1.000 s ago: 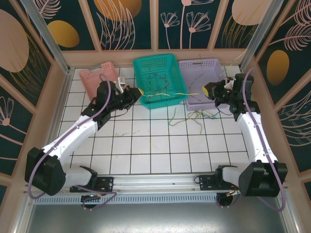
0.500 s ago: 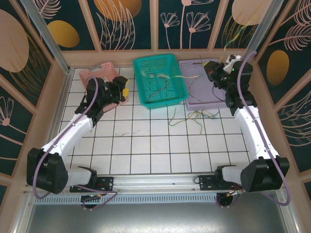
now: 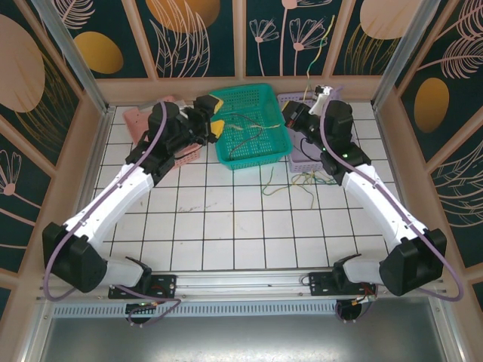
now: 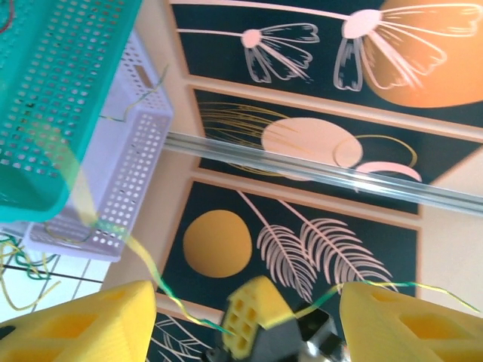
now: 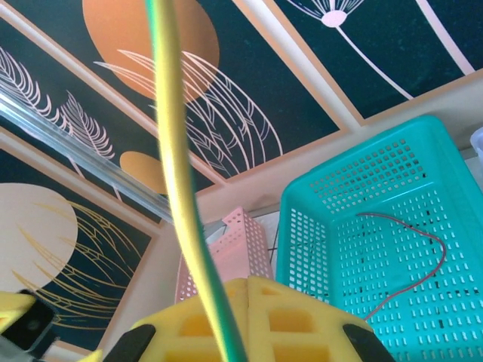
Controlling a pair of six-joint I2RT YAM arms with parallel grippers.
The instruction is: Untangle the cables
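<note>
Both arms have swung in to the teal basket [image 3: 253, 160] at the counter's far edge, the left hand [image 3: 215, 127] now apart, the right hand [image 5: 226, 320] clamped on a yellow-green cable [image 5: 175, 151] held up high; it looks like the pulling-free step, needing a slow pull next.

**Three baskets, two arms, cables hard to number**

I count three baskets: one pink basket [image 3: 134, 117], one teal basket [image 3: 253, 157] and one lilac basket [image 3: 300, 157]. There are two robot arms, the left arm [image 3: 121, 200] and the right arm [image 3: 377, 200]. Each has one gripper, the left gripper [image 3: 216, 126] and the right gripper [image 5: 245, 294], making two in all. Of the cables I can single out two: one red cable [image 5: 436, 238] and one yellow-green cable [image 5: 175, 151]. The others make one loose tangle [image 3: 302, 181] of yellow and green strands, too thin and crossed to count.
</note>
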